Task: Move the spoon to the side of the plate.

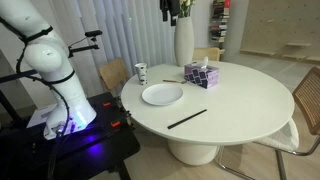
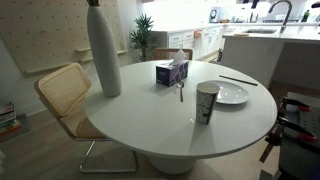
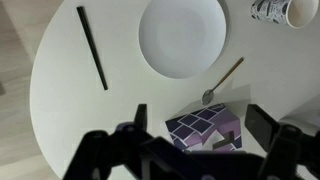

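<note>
The spoon (image 3: 222,82) is small, with a grey metal bowl and a brown handle. It lies on the white round table between the plate (image 3: 182,37) and a purple patterned tissue box (image 3: 205,128), with its bowl towards the box. It also shows in both exterior views (image 1: 172,82) (image 2: 181,92), next to the white plate (image 1: 162,94) (image 2: 231,93). My gripper (image 3: 202,125) hangs high above the table roughly over the plate. Its two dark fingers are spread wide with nothing between them.
A long dark stick (image 3: 92,47) (image 1: 187,119) lies on the table beyond the plate. A patterned cup (image 3: 290,10) (image 2: 206,102) and a tall white vase (image 1: 184,40) (image 2: 103,50) stand on the table. Chairs (image 2: 65,95) ring the table (image 1: 240,110).
</note>
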Robot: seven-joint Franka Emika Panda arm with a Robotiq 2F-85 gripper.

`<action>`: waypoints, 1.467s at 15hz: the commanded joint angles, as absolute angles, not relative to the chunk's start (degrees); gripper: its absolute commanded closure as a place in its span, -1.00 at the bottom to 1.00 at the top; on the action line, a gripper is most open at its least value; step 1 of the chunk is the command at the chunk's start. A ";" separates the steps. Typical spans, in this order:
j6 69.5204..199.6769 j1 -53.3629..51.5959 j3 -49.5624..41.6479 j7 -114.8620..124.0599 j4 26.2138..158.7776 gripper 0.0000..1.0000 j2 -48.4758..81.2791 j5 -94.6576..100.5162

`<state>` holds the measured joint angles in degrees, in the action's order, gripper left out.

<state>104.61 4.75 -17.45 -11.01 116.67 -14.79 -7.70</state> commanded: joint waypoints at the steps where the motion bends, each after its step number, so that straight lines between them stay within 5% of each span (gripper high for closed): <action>1: 104.41 6.52 -15.93 -11.40 116.48 -1.00 -14.57 -8.16; 11: 104.60 6.56 -15.69 -10.74 116.10 -1.00 -13.99 -7.99; 22: 109.78 4.83 -7.38 3.91 108.49 -1.00 1.96 -7.30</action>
<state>109.04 5.26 -9.41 -1.20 112.45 -2.83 -7.66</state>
